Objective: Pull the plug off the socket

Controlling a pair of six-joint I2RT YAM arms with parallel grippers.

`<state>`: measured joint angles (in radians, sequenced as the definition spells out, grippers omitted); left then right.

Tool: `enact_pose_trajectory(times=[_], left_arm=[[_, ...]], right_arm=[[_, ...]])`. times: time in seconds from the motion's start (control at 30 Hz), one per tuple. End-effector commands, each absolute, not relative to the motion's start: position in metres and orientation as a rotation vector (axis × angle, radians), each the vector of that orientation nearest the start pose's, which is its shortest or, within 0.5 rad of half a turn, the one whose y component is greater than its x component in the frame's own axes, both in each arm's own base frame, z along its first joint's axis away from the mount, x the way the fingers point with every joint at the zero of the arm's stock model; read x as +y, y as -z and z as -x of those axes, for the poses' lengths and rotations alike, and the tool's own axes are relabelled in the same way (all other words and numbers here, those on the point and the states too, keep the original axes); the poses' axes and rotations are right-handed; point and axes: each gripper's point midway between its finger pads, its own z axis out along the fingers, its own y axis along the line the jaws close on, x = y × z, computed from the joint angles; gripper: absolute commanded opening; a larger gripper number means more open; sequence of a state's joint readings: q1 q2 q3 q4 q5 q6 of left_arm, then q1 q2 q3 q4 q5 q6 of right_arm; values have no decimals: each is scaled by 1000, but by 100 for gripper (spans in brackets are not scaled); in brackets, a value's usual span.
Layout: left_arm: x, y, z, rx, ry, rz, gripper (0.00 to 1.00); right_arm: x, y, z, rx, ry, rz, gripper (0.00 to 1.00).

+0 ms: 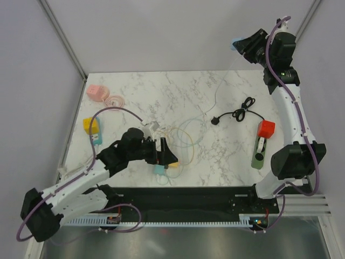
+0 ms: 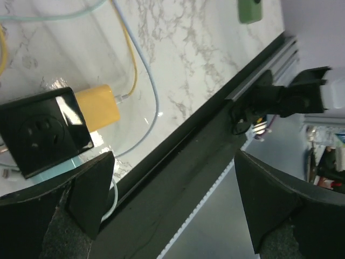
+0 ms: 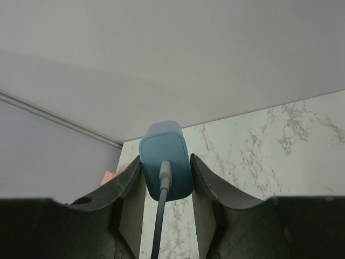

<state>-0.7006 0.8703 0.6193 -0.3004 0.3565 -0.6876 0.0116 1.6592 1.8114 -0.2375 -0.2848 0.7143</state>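
Observation:
My right gripper (image 1: 241,45) is raised high over the table's far right corner and is shut on a light blue charger plug (image 3: 164,143). The plug's thin cable (image 1: 216,96) hangs down to the table. In the right wrist view the gripper (image 3: 166,162) pinches the plug's two sides. A black socket block (image 2: 43,132) sits near the table's front edge, its face empty, with a yellow plug (image 2: 99,108) beside it. My left gripper (image 2: 173,162) is open and empty above the socket, over the table top. It shows in the top view (image 1: 170,156).
Loose cable loops (image 1: 186,137) lie mid-table. A pink charger (image 1: 97,91) and a yellow block (image 1: 91,127) sit at the left. A black cord (image 1: 240,113) and a red plug (image 1: 265,128) on a green strip (image 1: 259,156) lie at the right. A black rail (image 2: 178,162) borders the front.

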Motion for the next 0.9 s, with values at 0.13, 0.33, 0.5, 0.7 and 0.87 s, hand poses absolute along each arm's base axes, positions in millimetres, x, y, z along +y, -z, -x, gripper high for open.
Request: enact_pose_trajectory(times=[0.13,0.33,0.5,0.7,0.87], left_arm=[[-300,-119,-211,2350,957,-304,98],[-336,-93,-206,2433,1008,-359,86],[-345,-117,-178,2402,1115,-386,42],[-303,-161,-155,2333,1095,-311,2],[-273,-249,-142,2123,1185,-274,2]], right_arm=[[79,-501,-450,1461,-827,-232,0],[75,-506,-435,1441,-839,-215,0],[67,-501,-430,1444,-829,-222,0],[56,-495,-424,1444,-778,-225,0],[50,-480,-425,1463,-743,-250,0]])
